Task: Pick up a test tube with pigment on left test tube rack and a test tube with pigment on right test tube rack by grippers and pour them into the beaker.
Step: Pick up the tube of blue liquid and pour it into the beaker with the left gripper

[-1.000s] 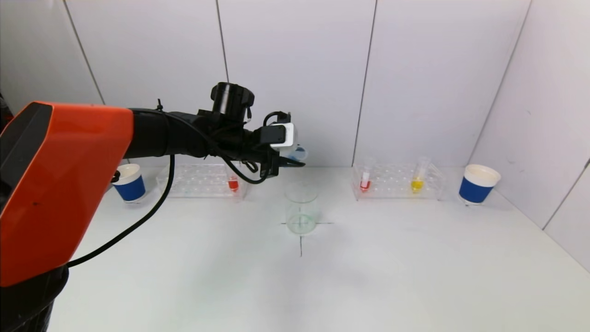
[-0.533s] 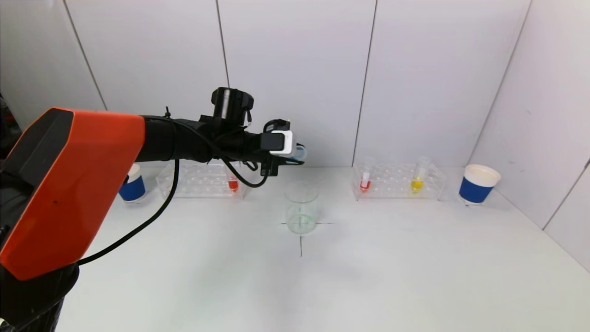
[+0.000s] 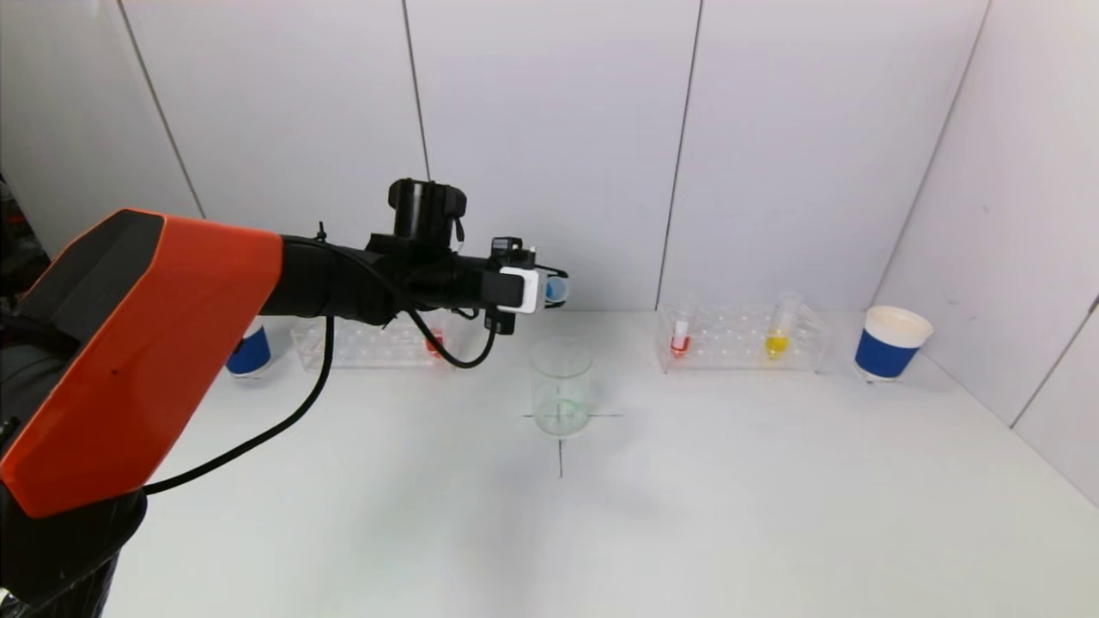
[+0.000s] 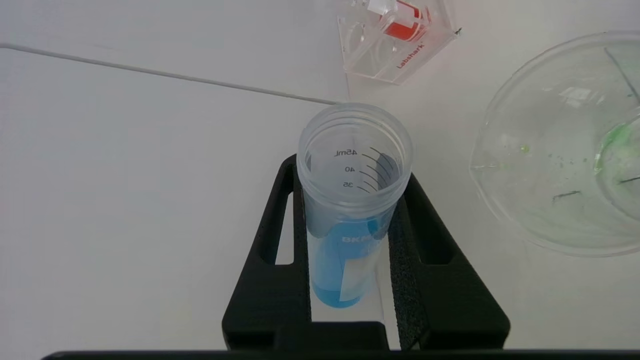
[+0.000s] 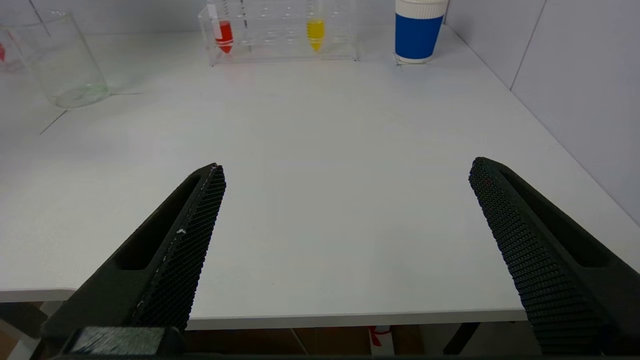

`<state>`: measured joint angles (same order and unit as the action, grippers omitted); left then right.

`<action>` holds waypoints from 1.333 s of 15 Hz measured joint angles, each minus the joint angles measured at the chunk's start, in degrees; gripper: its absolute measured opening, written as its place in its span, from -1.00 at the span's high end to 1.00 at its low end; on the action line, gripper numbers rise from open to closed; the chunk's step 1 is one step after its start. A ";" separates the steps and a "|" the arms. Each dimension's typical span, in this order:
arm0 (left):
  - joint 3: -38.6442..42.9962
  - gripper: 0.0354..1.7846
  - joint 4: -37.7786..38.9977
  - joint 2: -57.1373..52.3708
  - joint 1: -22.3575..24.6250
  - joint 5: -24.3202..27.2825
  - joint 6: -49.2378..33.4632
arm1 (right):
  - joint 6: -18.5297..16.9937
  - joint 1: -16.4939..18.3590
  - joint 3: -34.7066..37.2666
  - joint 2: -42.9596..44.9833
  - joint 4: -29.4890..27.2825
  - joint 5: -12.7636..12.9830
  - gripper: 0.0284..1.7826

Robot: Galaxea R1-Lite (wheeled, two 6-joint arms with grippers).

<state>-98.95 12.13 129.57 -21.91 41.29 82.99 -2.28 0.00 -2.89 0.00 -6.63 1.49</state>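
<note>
Up above the counter (image 3: 687,515), the left pincer (image 4: 350,235) pinches a test tube with blue pigment (image 4: 350,210), its black fingers (image 4: 280,260) pressed against either side of the clear wall. The tube is open-mouthed, and the blue liquid sits at its closed end. From the head view the left pincer (image 3: 549,290) hangs in the air just behind and above the beaker (image 3: 561,386), which stands on a black cross mark at the middle of the counter. The beaker (image 4: 560,150) carries green traces on its bottom. On the left test tube rack (image 3: 361,342) a tube with red pigment (image 3: 435,343) remains, partly hidden by the arm. The right test tube rack (image 3: 740,339) holds a red tube (image 3: 680,341) and a yellow tube (image 3: 777,342). A blue paper cup (image 3: 889,343) stands beside that rack, another (image 3: 249,352) beside the left rack. The right pincer (image 5: 345,230) is spread wide, well above the counter's near edge, well apart from the racks.
</note>
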 joint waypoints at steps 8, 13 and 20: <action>3.86 0.51 6.34 0.67 0.11 0.07 3.25 | 0.00 0.00 0.00 0.00 0.00 0.00 -0.99; 5.07 0.51 9.08 1.11 0.11 0.07 3.52 | 0.02 0.00 0.00 0.00 0.00 0.00 -0.99; 6.58 0.51 13.14 1.57 0.11 0.13 6.08 | 0.00 0.00 0.00 0.00 0.00 0.00 -0.99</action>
<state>-92.37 25.27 131.15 -21.80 41.42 89.08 -2.28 0.00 -2.89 0.00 -6.63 1.49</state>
